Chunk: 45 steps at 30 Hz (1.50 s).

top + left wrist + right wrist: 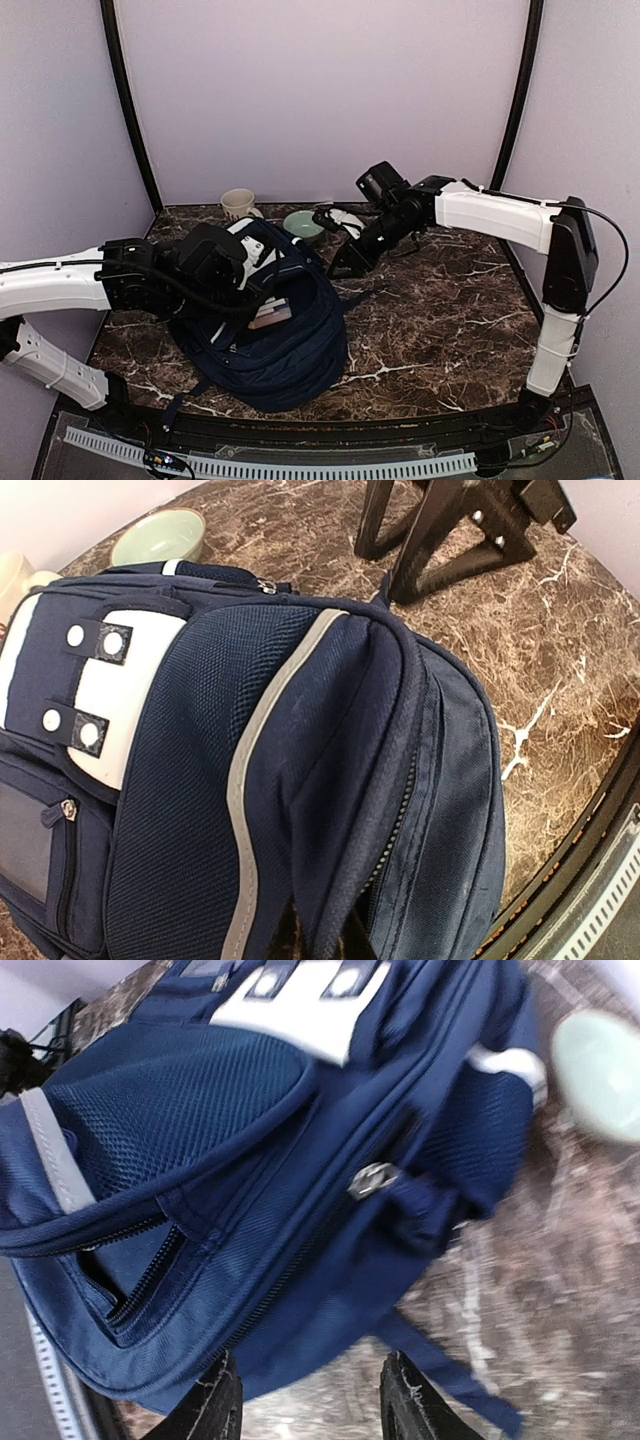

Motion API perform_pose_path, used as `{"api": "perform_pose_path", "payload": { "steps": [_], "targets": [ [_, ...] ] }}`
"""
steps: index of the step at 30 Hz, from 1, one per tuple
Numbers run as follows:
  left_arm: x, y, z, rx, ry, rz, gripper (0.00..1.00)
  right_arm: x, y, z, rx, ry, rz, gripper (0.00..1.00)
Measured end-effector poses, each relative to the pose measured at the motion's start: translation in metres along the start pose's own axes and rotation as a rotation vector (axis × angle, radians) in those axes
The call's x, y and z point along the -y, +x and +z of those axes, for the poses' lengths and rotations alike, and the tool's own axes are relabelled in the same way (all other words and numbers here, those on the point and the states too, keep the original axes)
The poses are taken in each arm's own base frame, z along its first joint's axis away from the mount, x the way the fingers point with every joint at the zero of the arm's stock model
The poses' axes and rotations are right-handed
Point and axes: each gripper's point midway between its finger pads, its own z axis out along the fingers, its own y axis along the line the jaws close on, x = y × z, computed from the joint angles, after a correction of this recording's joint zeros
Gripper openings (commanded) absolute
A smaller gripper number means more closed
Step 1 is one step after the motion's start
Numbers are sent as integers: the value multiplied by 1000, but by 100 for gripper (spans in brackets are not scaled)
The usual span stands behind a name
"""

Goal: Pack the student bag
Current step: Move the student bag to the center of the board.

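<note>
Right wrist view, right end effector (310, 1405) spread, holding nothing, just beside student bag (250, 1160), left end effector (258, 283) pressed together

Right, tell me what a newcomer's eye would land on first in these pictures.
The large navy-blue fabric backpack dominates, slumped left of centre on the dark marble table with a compartment open. The white right arm reaches in from the right, jaws parted just beside the bag. Behind it, at the table's far edge, stand a pale green bowl and a cream mug.
</note>
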Motion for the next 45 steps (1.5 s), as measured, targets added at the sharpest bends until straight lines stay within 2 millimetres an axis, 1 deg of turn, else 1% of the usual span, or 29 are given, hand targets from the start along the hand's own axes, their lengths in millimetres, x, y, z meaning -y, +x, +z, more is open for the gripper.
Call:
{"api": "perform_pose_path", "payload": {
  "steps": [2, 4, 8, 11, 12, 13, 16, 18, 21, 24, 27, 32, 35, 38, 40, 45],
  "targets": [
    [2, 2, 3, -13, 8, 5, 0, -6, 11, 13, -37, -66, 62, 48],
    [4, 4, 6, -23, 13, 13, 0, -11, 17, 21, -62, -109, 106, 46],
    [10, 10, 11, -51, 31, 31, 0, -14, 20, 31, -91, -176, 167, 39],
    [14, 13, 15, -68, 50, 42, 0, -19, 24, 42, -107, -251, 215, 37],
    [16, 14, 17, -76, 55, 44, 0, -22, 27, 46, -115, -280, 232, 34],
    [18, 16, 19, -86, 62, 47, 0, -24, 30, 49, -124, -303, 250, 29],
    [23, 22, 25, -114, 80, 54, 0, -26, 36, 55, -138, -358, 294, 9],
    [27, 26, 30, -131, 91, 58, 0, -29, 37, 55, -144, -388, 324, 0],
    [30, 28, 31, -142, 106, 58, 0, -32, 37, 54, -142, -414, 341, 0],
    [34, 29, 31, -149, 126, 59, 0, -34, 45, 53, -141, -434, 354, 0],
    [42, 30, 31, -157, 168, 57, 0, -39, 62, 45, -149, -454, 368, 0],
    [62, 27, 31, -147, 260, 65, 0, -55, 90, 16, -162, -470, 329, 0],
    [76, 26, 35, -142, 310, 77, 0, -66, 108, -1, -170, -470, 303, 0],
    [91, 24, 45, -146, 356, 97, 0, -72, 124, -17, -166, -453, 290, 0],
    [101, 22, 54, -154, 376, 113, 0, -72, 132, -26, -158, -433, 288, 0],
    [130, 8, 83, -175, 404, 173, 0, -61, 152, -47, -129, -350, 308, 0]
  ]
}}
